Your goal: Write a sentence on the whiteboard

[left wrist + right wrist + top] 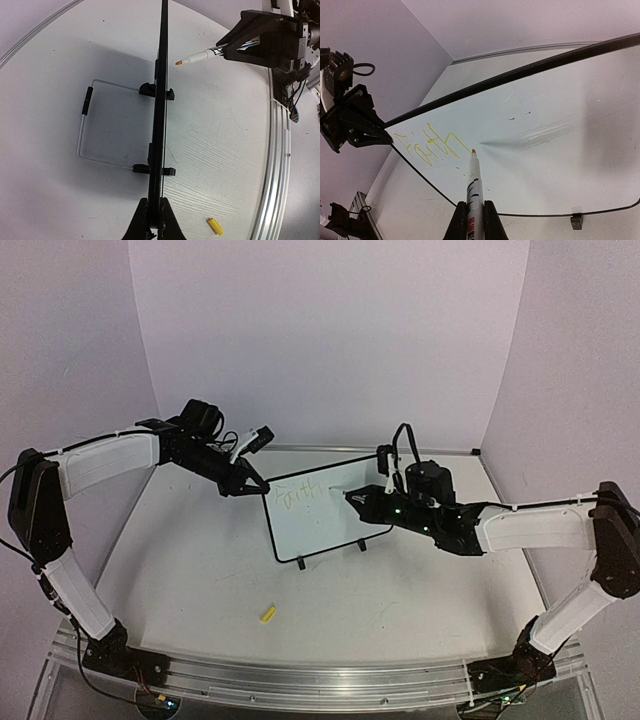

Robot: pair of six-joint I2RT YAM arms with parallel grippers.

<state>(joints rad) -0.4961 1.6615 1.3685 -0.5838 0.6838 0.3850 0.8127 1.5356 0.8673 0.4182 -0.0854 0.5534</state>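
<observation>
Two grippers, both closed on something. The small rectangular white whiteboard with thin black frame (325, 515) stands upright on black clip feet (361, 543) mid-table. Its long axis runs left-right with the right end slightly further back, and the writing face is turned toward the near edge. The left gripper (255, 485) is clamped on the board's upper-left corner. The right gripper (471, 205) is clamped on a white marker with orange tip (473, 180) in front of the face. The marker points at the board, and the left wrist view shows its tip just off the surface, beside the end of the faint yellow-green cursive handwriting (427, 145) at upper left. A small yellow cap (268, 615) lies on the white table (200, 570), nearer the arms and well apart from the board.
</observation>
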